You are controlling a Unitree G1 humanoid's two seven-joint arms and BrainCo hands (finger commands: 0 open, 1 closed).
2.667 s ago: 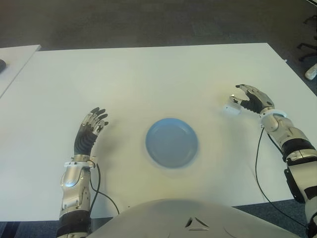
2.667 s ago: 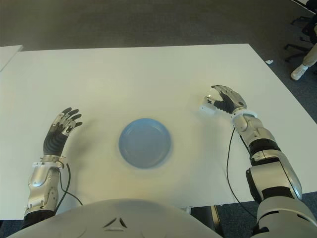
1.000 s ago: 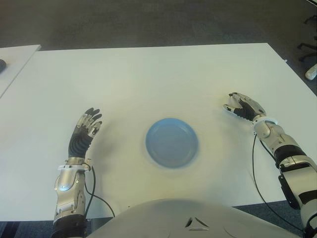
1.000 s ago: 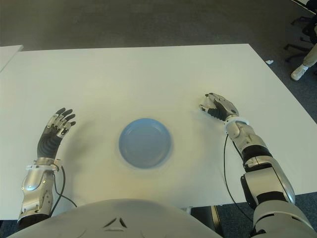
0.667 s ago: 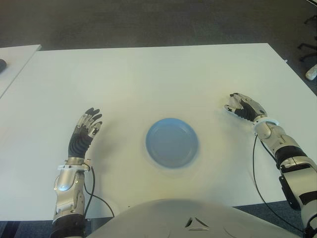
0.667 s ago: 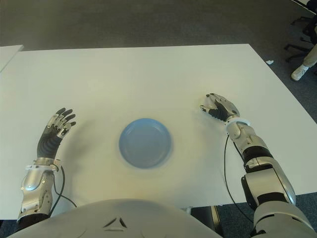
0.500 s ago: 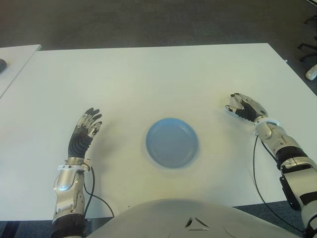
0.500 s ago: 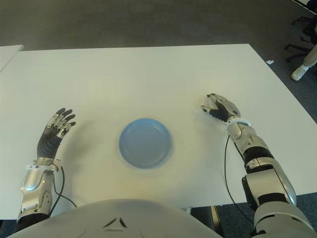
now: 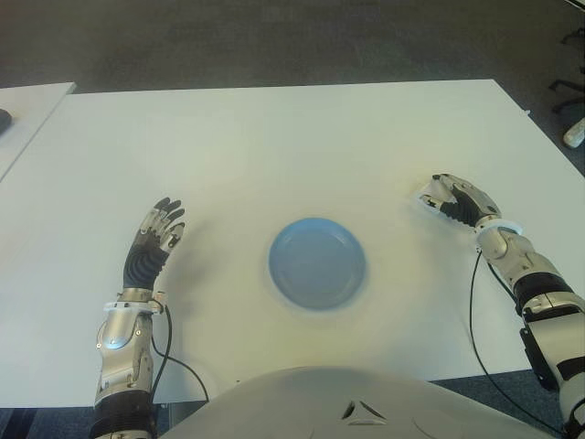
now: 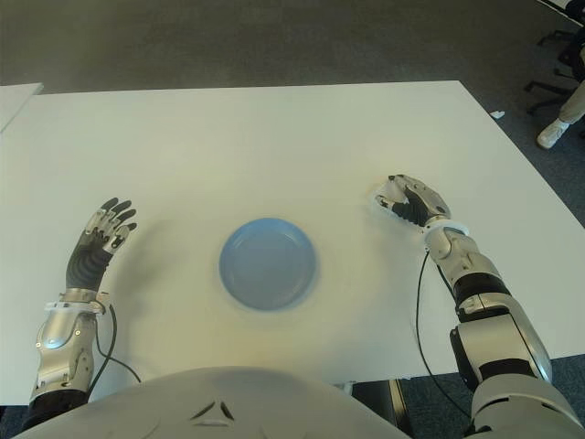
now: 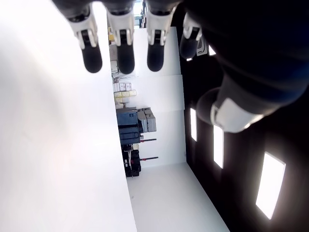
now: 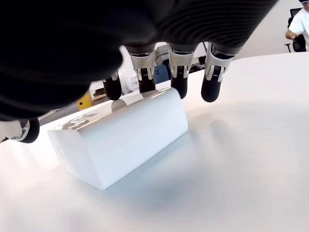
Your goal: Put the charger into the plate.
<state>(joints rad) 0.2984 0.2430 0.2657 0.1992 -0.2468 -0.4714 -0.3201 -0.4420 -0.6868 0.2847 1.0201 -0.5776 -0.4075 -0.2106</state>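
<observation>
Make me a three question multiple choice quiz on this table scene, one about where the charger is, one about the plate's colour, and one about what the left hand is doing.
1. Where is the charger?
A. In the plate
B. On the table under the right hand
C. In the left hand

2. What colour is the plate?
A. Red
B. Green
C. Blue

3. What state is the left hand in?
A. Open, holding nothing
B. Closed on the charger
C. Closed on the plate

Answers:
1. B: the white charger lies on the table with the right hand arched over it, right of the plate.
2. C: the plate is plainly blue.
3. A: the left hand shows left of the plate with its fingers spread and nothing in them.
</observation>
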